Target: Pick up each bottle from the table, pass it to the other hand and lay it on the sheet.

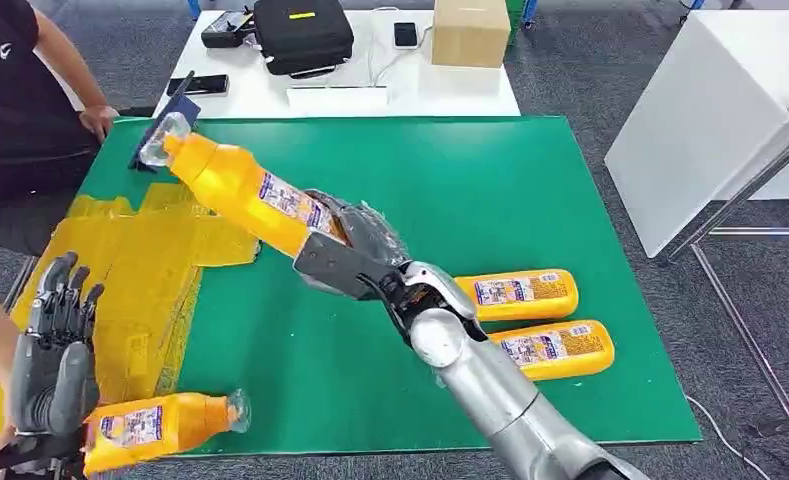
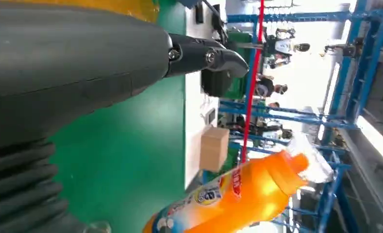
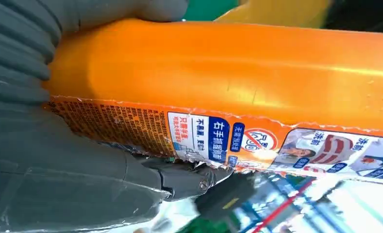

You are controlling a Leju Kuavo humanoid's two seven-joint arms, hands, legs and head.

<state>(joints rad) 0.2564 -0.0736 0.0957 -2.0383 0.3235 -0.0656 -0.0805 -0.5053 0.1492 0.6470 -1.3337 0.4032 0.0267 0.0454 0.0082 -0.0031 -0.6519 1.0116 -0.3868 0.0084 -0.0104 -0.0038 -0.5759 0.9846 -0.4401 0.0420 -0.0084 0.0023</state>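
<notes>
1. Right robot hand (image 1: pixel 355 250) grasps one orange bottle (image 1: pixel 240 190) around its lower body and holds it in the air, cap end pointing toward 10 o'clock, above the far edge of the yellow sheet (image 1: pixel 150 270). The right wrist view confirms the grasp: thumb and fingers wrap the labelled body.
2. Left robot hand (image 1: pixel 55 350) is released, fingers apart and raised, at 8 o'clock over the near-left part of the sheet; it holds nothing.
3. Judgement: the held bottle is lifted but not yet passed; the hands are well apart.
4. A second bottle (image 1: pixel 160 425) is held sideways at 7 o'clock, just beside the left robot hand, by the person reaching in.
5. Two more bottles (image 1: pixel 525 293) and (image 1: pixel 555 348) lie side by side on the counter at 4 o'clock, untouched.
6. Remaining: handover and placement of the held bottle, then both at 4 o'clock.
</notes>
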